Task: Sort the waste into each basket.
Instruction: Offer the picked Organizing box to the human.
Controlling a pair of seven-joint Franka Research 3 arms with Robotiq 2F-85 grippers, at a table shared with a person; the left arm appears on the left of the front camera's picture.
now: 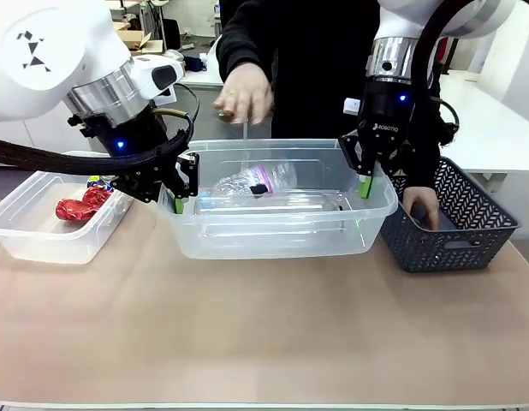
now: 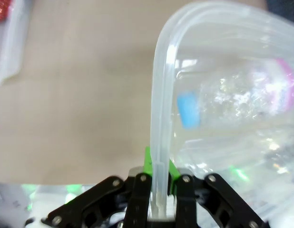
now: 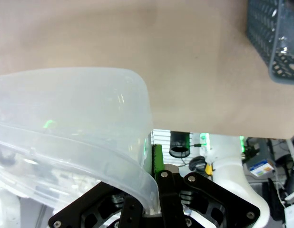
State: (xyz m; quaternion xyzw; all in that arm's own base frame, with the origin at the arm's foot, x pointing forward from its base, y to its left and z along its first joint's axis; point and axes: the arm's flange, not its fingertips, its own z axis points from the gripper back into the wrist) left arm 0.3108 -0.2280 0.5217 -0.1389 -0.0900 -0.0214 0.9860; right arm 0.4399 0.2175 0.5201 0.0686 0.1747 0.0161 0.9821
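Observation:
A clear tub (image 1: 273,240) is held up above mid-table with clear plastic bottles (image 1: 264,180) lying inside it. My left gripper (image 1: 181,201) is shut on the tub's left rim, and my right gripper (image 1: 365,184) is shut on its right rim. The left wrist view shows the rim (image 2: 159,118) pinched between the green pads, with a blue-capped bottle (image 2: 187,110) behind the wall. In the right wrist view the rim corner (image 3: 137,161) sits in the closed jaws. A second clear tub (image 1: 42,244) at the left holds red wrappers (image 1: 76,208) and a small multicoloured packet (image 1: 98,181).
A dark lattice basket (image 1: 453,244) stands at the right, apart from the middle tub, and the person's hand (image 1: 421,205) rests inside it. Their other hand (image 1: 245,94) hovers beyond the tub's far rim. The near half of the brown table (image 1: 264,342) is bare.

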